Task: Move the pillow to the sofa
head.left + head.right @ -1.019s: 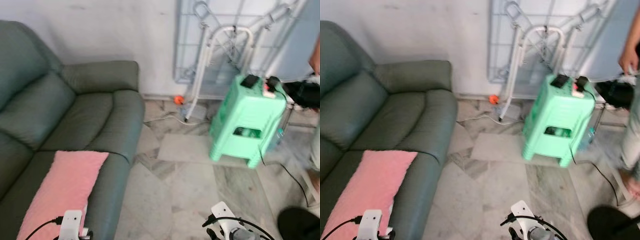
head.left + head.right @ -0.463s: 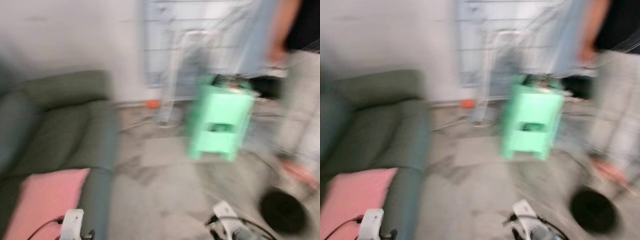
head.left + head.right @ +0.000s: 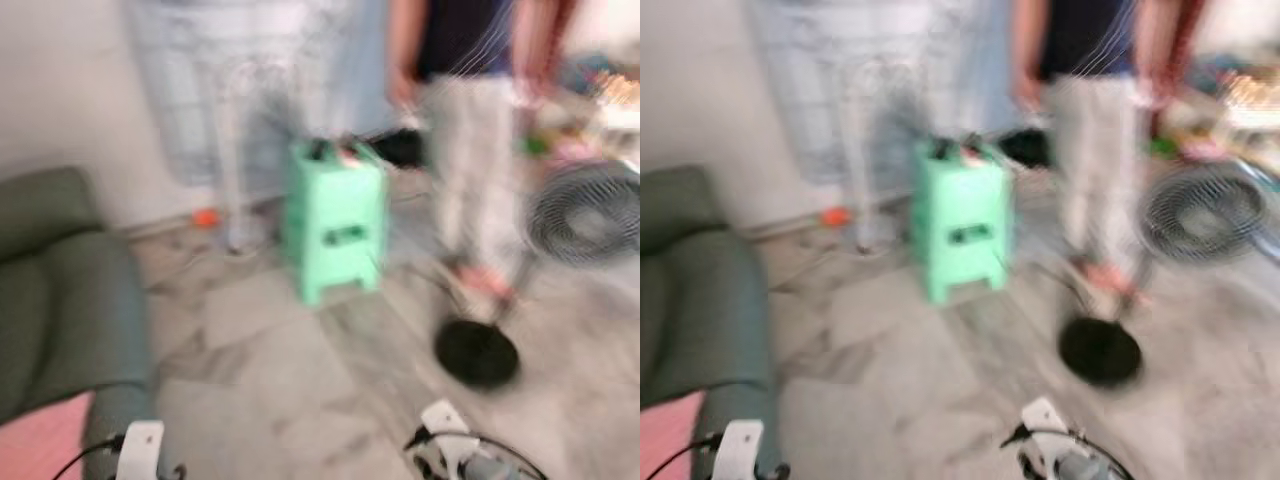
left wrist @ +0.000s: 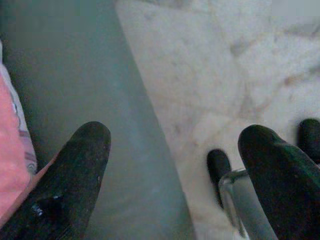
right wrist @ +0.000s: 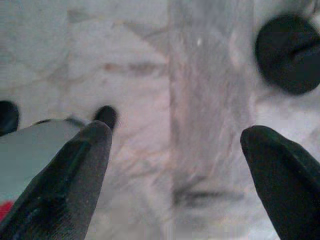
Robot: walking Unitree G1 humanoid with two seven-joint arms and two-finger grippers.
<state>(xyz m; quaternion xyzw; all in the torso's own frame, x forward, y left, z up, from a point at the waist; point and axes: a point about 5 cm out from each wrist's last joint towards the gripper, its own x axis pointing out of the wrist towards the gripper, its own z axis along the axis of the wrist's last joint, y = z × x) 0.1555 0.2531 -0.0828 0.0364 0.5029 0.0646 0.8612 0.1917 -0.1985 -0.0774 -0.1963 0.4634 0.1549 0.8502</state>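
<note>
The pink pillow lies on the dark green sofa at the lower left of the blurred head views; its edge also shows in the left wrist view. My left gripper hangs open over the sofa's side and the marble floor, holding nothing. My right gripper is open too, above bare marble floor. Both wrists sit at the bottom edge of the head views.
A mint green stool stands on the floor ahead. A person in light trousers stands behind it to the right. A standing fan with a round black base is at right. A folded rack leans on the wall.
The whole view has swung to the right and is blurred: sofa and pillow slid to the left edge, while the person and the fan came into view. Both arms hang as before.
</note>
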